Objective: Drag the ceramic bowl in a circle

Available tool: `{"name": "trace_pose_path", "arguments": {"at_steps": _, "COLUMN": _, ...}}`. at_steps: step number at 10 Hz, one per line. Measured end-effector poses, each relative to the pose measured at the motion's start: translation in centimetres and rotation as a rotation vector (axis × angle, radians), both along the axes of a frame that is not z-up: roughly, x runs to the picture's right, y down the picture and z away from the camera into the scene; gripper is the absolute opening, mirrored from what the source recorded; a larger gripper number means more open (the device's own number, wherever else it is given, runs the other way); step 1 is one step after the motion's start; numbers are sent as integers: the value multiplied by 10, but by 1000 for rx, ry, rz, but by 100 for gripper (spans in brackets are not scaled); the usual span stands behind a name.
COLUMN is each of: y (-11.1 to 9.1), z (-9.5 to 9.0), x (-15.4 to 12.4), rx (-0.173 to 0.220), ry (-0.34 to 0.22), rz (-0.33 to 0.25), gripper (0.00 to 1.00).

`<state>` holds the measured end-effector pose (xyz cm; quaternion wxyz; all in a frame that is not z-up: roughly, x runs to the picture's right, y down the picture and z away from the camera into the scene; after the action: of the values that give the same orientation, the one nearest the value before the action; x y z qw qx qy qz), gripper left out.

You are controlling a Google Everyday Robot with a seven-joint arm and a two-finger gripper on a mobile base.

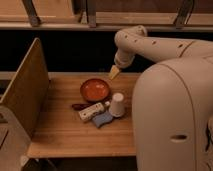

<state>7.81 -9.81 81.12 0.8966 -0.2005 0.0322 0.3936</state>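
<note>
Ceramic bowl [95, 90] sits upright on the wooden table [65, 137], toward its far edge. Gripper [114, 73] hangs at the bowl's 1 o'clock, near the rim but apart from it, claw spread and holding nothing. Upturned white cup [117, 105] stands at the bowl's 4 o'clock, just beside it. Small dark red spoon-like piece [78, 106] lies at 7 o'clock. White oblong item [91, 112] lies at 6 o'clock, with a blue item [103, 119] touching it.

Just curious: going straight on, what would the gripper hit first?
The gripper, above the far edge of the wooden table, points down: likely the table beside the round orange-red ceramic bowl, maybe its rim; depth unclear.
</note>
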Motion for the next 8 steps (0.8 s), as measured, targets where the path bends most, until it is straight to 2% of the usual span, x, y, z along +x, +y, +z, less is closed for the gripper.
{"name": "trace_pose_path", "arguments": {"at_steps": 2, "y": 9, "z": 32, "x": -25, "rx": -48, "ry": -39, "rz": -5, "gripper": 80}}
{"name": "trace_pose_path", "arguments": {"at_steps": 3, "y": 19, "z": 55, "x": -39, "rx": -85, "ry": -54, "rz": -9, "gripper": 80}}
{"name": "trace_pose_path", "arguments": {"at_steps": 7, "y": 49, "z": 109, "x": -44, "rx": -179, "ry": -29, "rz": -12, "gripper": 80}}
{"name": "trace_pose_path", "arguments": {"at_steps": 8, "y": 55, "z": 118, "x": -42, "rx": -199, "ry": -19, "rz": -15, "gripper": 80}}
